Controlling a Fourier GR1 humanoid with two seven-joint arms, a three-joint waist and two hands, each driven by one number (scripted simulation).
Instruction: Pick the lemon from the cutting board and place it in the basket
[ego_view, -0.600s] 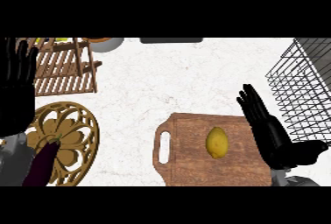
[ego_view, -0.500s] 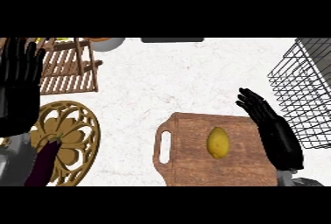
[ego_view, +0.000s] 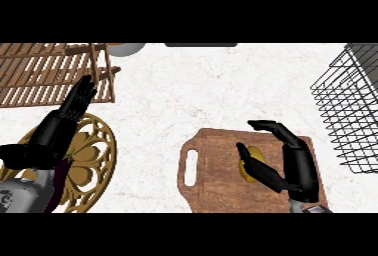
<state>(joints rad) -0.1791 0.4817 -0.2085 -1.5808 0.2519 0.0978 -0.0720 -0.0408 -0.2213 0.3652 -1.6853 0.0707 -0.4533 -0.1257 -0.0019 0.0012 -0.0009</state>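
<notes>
Right hand (ego_view: 291, 162) curls around lemon (ego_view: 249, 169) on board (ego_view: 214, 175) at bench's near edge; lift and transfer to basket (ego_view: 353, 115) remain.

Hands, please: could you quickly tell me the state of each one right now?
Left hand: open, fingers straight, holding nothing, above the round wooden trivet.
Right hand: curling round the lemon on the cutting board, thumb and fingers on either side.

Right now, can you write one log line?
right hand: curling round lemon | lemon: on cutting board | left hand: open | basket: right
</notes>
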